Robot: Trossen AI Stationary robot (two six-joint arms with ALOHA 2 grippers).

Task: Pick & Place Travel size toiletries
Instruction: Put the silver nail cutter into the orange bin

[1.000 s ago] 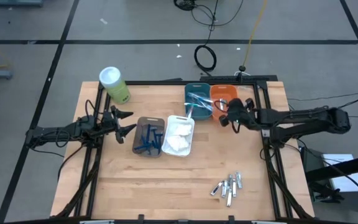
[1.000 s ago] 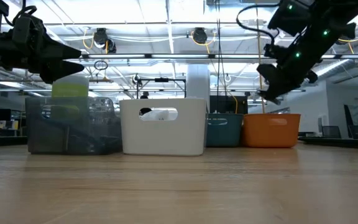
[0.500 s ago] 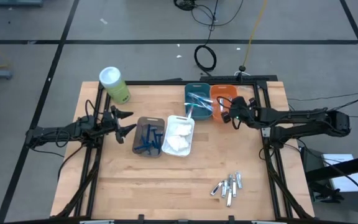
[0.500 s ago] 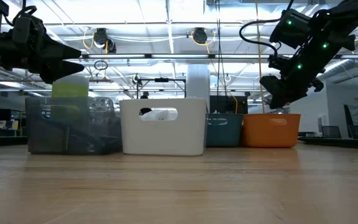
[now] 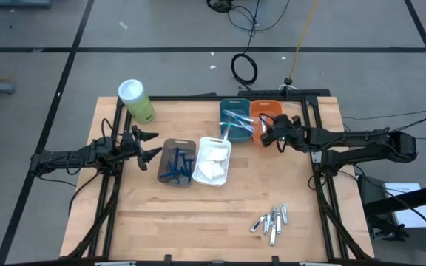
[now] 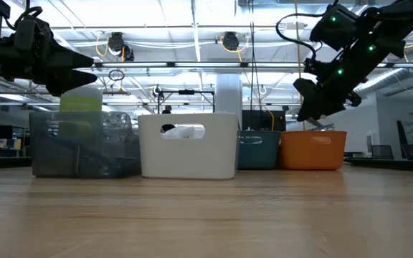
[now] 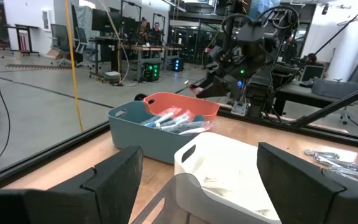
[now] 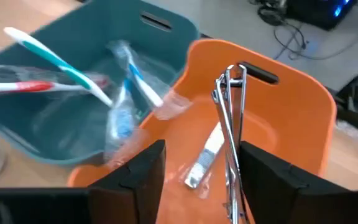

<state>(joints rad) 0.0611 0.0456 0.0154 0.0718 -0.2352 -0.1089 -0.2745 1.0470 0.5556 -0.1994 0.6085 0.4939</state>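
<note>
**Right gripper opening above the orange bin**

Now the right gripper [image 5: 266,136] is hanging over the orange rectangular plastic bin [image 5: 270,110] at the far side of the light wooden counter [image 5: 220,210], its fingers [image 8: 263,171] opening with a silvery metal clipper still between them. Inside that bin, a flat silvery piece [image 8: 205,157] is resting on the bin floor.

Just left of the orange bin, the teal rectangular plastic bin [image 5: 231,109] is holding thin red, blue and white toothbrushes [image 5: 237,120] in clear wrappers. Nearer and further left, the white rectangular plastic bin [image 5: 226,142] is holding white soft pads [image 5: 211,162], and touching its left side the brown translucent rectangular bin [image 5: 163,167] is holding dark blue razors [image 5: 176,164].

A loose cluster of small silvery tubes [image 5: 272,220] is lying on the counter near its near right edge, well apart from all the bins.

The left gripper [image 5: 151,143] is waiting above the counter's left side, just left of the brown bin, with its fingers spread wide and holding nothing. A green canister with a white lid [image 5: 135,100] is standing upright at the far left corner of the counter.
</note>
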